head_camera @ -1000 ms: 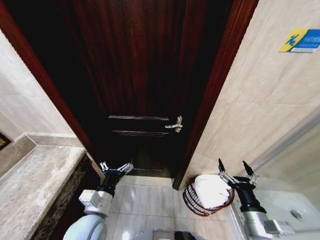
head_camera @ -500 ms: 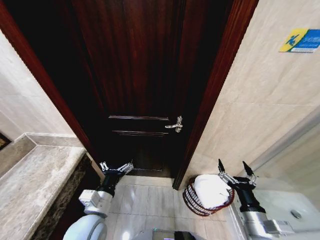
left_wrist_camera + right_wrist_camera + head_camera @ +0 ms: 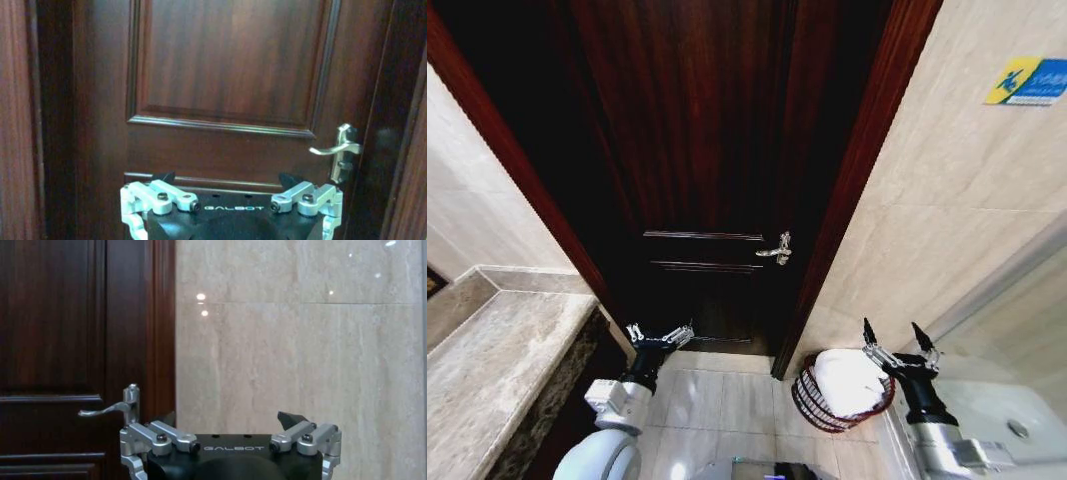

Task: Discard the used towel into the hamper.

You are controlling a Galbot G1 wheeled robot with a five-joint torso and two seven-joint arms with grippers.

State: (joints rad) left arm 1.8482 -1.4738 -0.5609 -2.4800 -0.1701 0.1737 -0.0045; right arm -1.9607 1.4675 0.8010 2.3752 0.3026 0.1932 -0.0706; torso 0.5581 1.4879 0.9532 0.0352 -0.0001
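Hamper (image 3: 839, 395) seen on tiled floor (image 3: 727, 400) at foot of beige stone wall (image 3: 947, 220), just right of dark wooden door frame (image 3: 852, 190). White towel (image 3: 849, 380) lying bunched inside hamper, heaped above rim. Right pincer (image 3: 899, 345) held in air just beside hamper on its right, near towel but not touching it; fingers spread wide, nothing gripped. From right wrist view, right pincer (image 3: 227, 427) pointed at stone wall (image 3: 300, 340), fingertips well apart, silver door handle (image 3: 110, 407) off to one side. Left pincer (image 3: 659, 334) held low in front of dark panelled door (image 3: 717, 150), well apart from hamper; fingers also spread wide, nothing held. From left wrist view, left pincer (image 3: 230, 187) faced door panel (image 3: 230, 60) squarely, handle (image 3: 337, 147) beyond one fingertip. Marble table (image 3: 487, 380) at robot's left. Blue and yellow sign (image 3: 1029, 80) fixed high on wall at right.
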